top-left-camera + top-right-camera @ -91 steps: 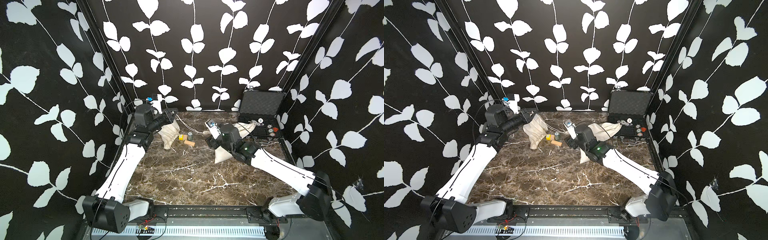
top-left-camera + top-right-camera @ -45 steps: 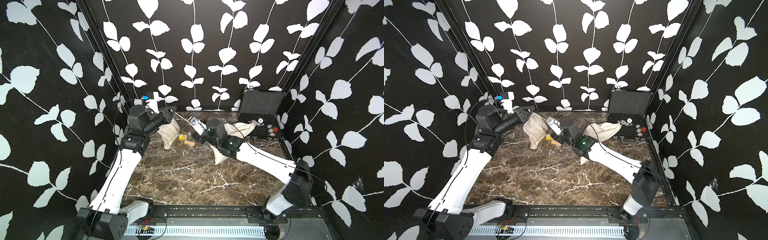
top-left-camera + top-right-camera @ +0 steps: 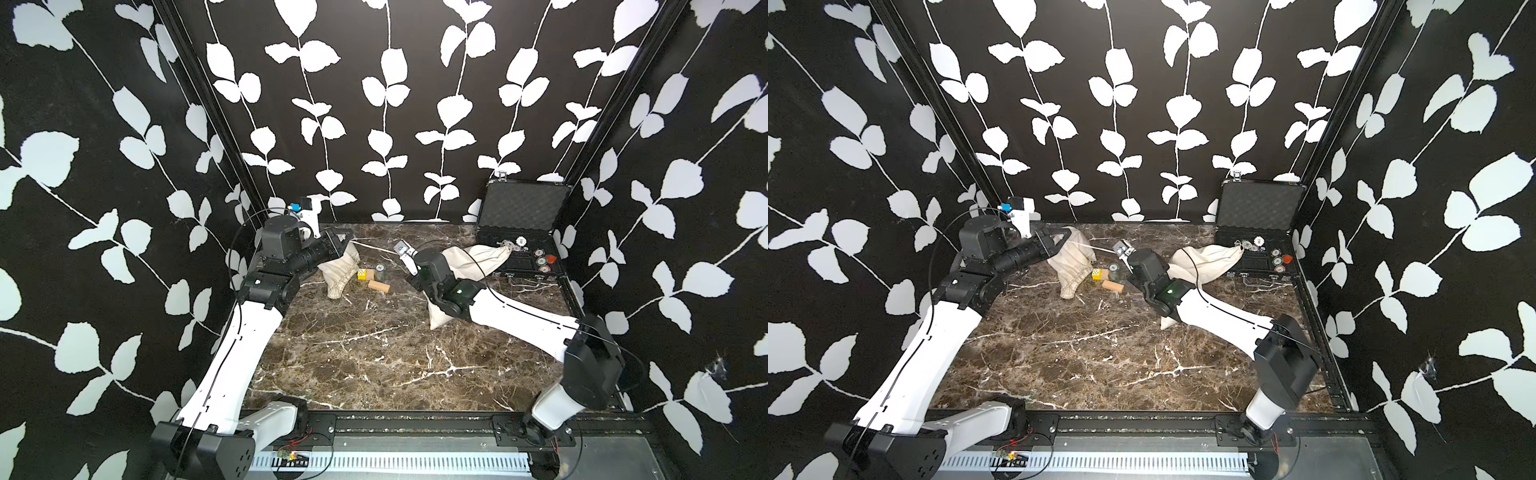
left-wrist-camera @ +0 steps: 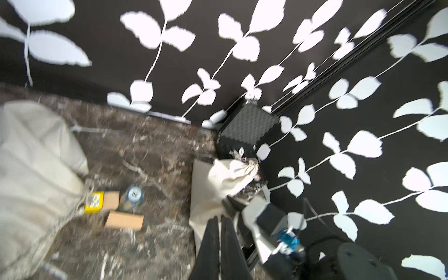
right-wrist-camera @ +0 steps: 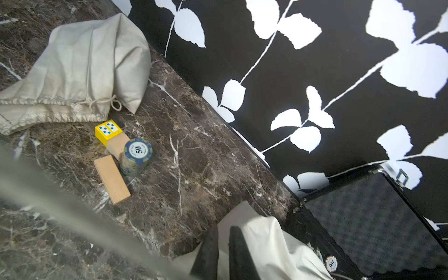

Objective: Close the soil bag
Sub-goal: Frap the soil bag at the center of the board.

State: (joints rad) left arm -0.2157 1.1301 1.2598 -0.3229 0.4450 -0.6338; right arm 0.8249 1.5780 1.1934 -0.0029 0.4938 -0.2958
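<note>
Right wrist view.
DESK: Where's the bag (image 5: 80, 60)?
PHOTOG: Slumped on the marble table (image 3: 374, 353), lengthwise back to front. It's coarse cream cloth with a gathered mouth (still slack). It lies well below the left gripper (image 4: 220, 221), its jaws pressed together.
DESK: And the right gripper (image 5: 224, 229)?
PHOTOG: Jaws nearly meeting over a second, tied bag (image 3: 482, 255); a pinch can't be confirmed. A thin cord (image 3: 374, 247) runs from beside the left gripper toward the right one.

The soil bag (image 3: 340, 270) is a beige cloth sack, wrinkly and slumped at about 11 o'clock on the table (image 3: 374, 353). Its gathered mouth (image 5: 48, 116) points toward 6 o'clock and isn't cinched tight. The drawstring (image 5: 101, 101) is looped on its 4 o'clock side.
</note>
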